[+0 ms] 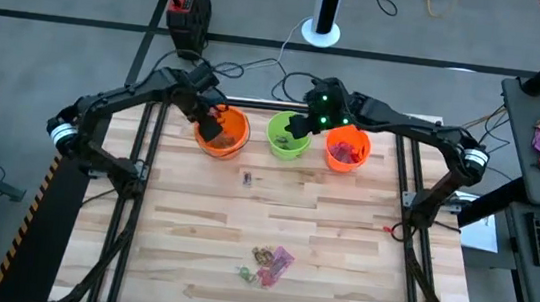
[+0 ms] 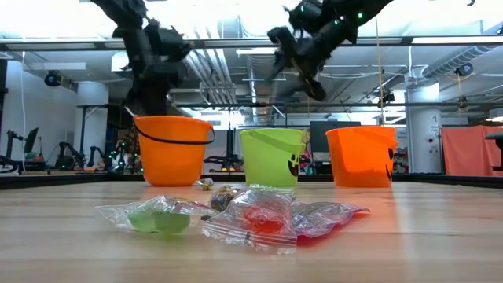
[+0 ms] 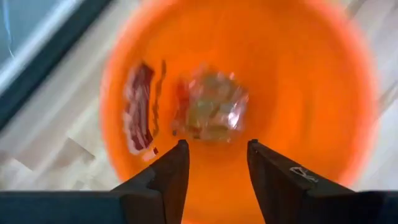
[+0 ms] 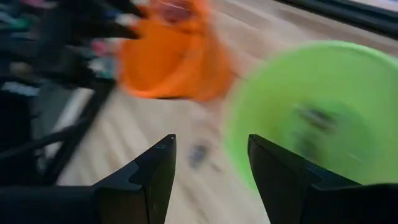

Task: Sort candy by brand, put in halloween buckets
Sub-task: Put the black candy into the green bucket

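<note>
Left claw (image 3: 214,168) hangs right over the left orange bucket (image 1: 224,131), fingers spread w/ nothing between them. Straight below it, in the bucket's bottom, lie a clear-wrapped candy (image 3: 211,109) & a red packet (image 3: 140,106) just beside it.

Right claw (image 4: 208,165) sits above the lime green bucket (image 1: 289,135); fingers apart, empty. A dark blurred bit shows inside that bucket. Third bucket, orange (image 1: 348,147), stands just right of the green one, pink-red packets in it.

Well apart from both claws, near the surface (image 1: 340,249) front edge: small pile of candy (image 1: 271,264), pink, green & clear wrappers. One lone piece (image 1: 247,177) lies near the buckets.
</note>
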{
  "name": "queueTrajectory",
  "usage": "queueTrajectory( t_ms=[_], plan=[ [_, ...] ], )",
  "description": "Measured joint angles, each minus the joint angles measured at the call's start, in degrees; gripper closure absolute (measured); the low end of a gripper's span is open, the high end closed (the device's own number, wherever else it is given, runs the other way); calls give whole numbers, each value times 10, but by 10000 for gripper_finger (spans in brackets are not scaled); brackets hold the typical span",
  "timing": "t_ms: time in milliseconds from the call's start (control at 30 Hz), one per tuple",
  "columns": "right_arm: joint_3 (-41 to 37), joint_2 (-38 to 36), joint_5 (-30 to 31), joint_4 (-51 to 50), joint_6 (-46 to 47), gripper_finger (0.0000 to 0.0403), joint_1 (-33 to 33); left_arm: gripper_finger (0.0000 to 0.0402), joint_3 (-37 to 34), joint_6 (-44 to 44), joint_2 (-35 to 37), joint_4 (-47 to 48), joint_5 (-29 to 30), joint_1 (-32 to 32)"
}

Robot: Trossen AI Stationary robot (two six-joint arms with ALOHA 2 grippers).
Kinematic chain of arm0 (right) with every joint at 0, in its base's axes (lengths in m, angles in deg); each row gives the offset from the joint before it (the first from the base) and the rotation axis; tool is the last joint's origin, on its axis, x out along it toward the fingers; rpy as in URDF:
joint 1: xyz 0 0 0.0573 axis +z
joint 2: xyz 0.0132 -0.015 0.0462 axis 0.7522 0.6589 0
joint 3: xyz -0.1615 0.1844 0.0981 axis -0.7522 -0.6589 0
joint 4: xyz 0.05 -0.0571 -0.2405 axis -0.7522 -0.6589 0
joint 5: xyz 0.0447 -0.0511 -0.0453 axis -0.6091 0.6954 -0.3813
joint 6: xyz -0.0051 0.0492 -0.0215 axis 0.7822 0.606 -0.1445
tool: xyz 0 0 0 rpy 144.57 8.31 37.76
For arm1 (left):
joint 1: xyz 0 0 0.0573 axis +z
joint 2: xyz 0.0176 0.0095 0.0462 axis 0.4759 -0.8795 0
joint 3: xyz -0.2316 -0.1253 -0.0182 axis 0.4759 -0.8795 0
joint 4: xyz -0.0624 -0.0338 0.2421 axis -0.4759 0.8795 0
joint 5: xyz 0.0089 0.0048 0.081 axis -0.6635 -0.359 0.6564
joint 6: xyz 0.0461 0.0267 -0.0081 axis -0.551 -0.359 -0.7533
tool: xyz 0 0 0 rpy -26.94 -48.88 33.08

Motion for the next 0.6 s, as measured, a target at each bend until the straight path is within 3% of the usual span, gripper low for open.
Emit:
queueTrajectory(
  t_ms=[200,400,600],
  plan=[
    [1,13,24,163,43,211,109,254,93,15,70,18,-5,-19],
    [16,86,179,135,67,211,224,254,152,45,158,-12,-5,-54],
    [140,193,294,8,82,211,276,254,175,67,224,-16,-5,-65]
  ],
)
